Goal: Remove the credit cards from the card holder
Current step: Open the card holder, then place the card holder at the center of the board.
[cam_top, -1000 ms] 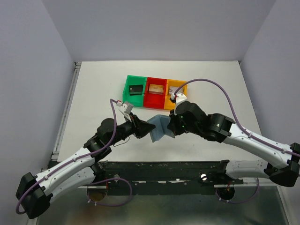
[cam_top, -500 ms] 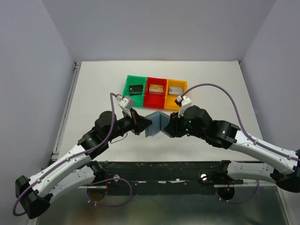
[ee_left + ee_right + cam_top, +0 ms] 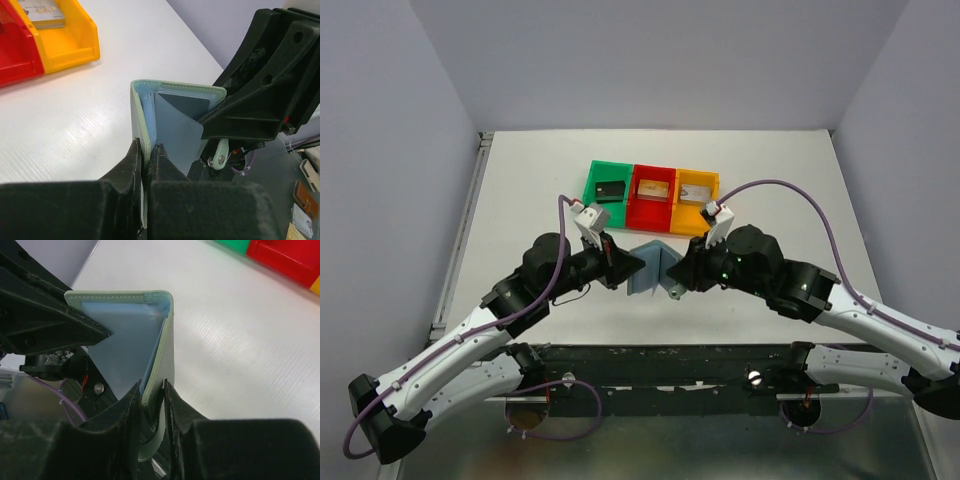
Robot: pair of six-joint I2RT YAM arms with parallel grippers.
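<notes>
The card holder [image 3: 653, 266] is held open in a V above the table, pale grey-green outside, light blue inside. My left gripper [image 3: 632, 265] is shut on its left cover [image 3: 141, 125]. My right gripper [image 3: 678, 270] is partly open around its right cover [image 3: 164, 357]. The blue inner pockets [image 3: 177, 132] show in both wrist views, and no card shows in them. A black card [image 3: 611, 189] lies in the green bin [image 3: 591, 187], a golden-tan card [image 3: 653, 188] in the red bin [image 3: 653, 213], a silvery-grey card [image 3: 694, 190] in the yellow bin [image 3: 689, 219].
The three bins stand in a row just behind the holder. The yellow bin [image 3: 75, 47] and the red bin [image 3: 15, 62] show at the left wrist view's top left. The table's near edge with a black rail [image 3: 670, 355] lies just in front of the grippers.
Both grippers have risen a little with the holder. It went from being held skewed to standing in an open V.
</notes>
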